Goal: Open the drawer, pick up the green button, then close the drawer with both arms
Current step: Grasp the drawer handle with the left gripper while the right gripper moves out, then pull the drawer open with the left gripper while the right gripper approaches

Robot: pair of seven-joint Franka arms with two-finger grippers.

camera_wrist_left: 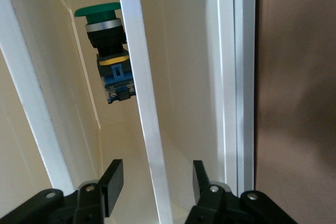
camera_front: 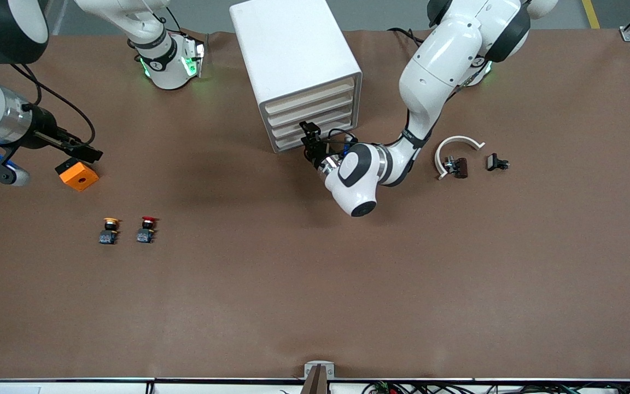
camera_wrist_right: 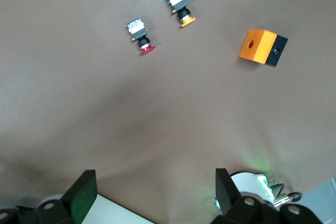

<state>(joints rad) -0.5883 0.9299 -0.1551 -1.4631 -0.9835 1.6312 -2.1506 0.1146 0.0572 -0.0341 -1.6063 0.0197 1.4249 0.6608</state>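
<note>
The white four-drawer cabinet stands at the table's far middle. Its third drawer looks pushed in. My left gripper is at the cabinet's front by the lower drawers. In the left wrist view it is open, with one finger on each side of a white drawer rim. The green-capped button lies inside the drawer, deeper in than the fingers and partly hidden by the rim. My right gripper is open and empty, held up over the table at the right arm's end.
An orange box lies under the right gripper. A yellow-capped button and a red-capped button stand nearer the front camera. A white curved piece and small black parts lie at the left arm's end.
</note>
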